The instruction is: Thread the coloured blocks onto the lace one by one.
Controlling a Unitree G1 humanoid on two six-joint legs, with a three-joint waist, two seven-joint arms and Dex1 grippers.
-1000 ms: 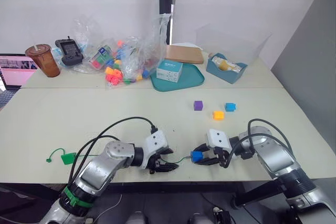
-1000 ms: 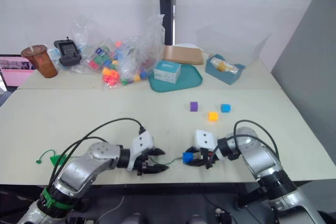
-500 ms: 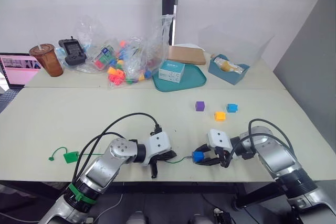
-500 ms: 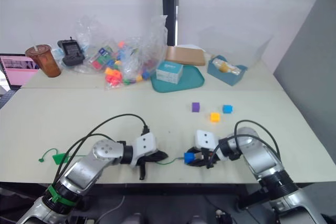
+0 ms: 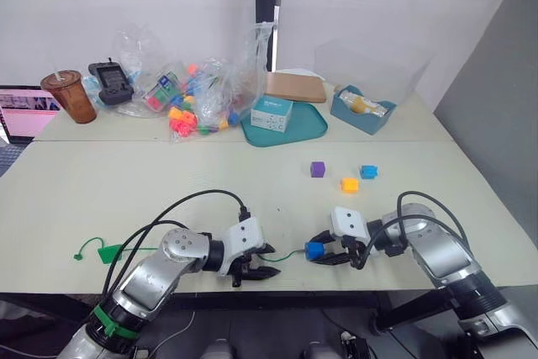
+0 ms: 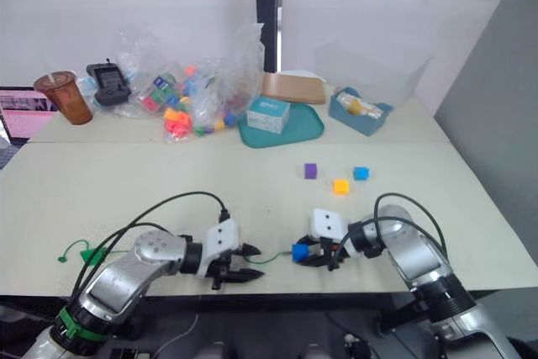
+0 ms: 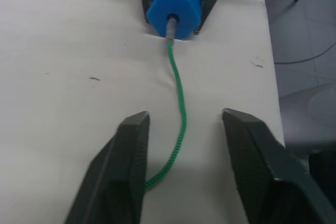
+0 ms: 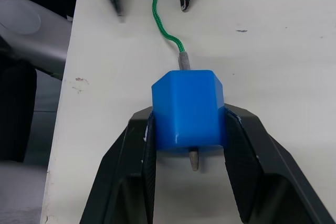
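Left end effector rolled back level, fingers apart around lace, right end effector clamping blue block, no legible writing

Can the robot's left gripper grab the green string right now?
Probably yes. The left gripper is open, and the lace lies on the table between its fingers, with nothing in between. It would only need to close.

No legible text, label, brand, number or sign anywhere. Print on the small teal-and-white box on the green tray: too small to read. Pink display on the laptop screen at the tabletop's far left corner: lines of content, unreadable. Dark handheld device beside the drink cup: keys and screen, nothing decipherable.
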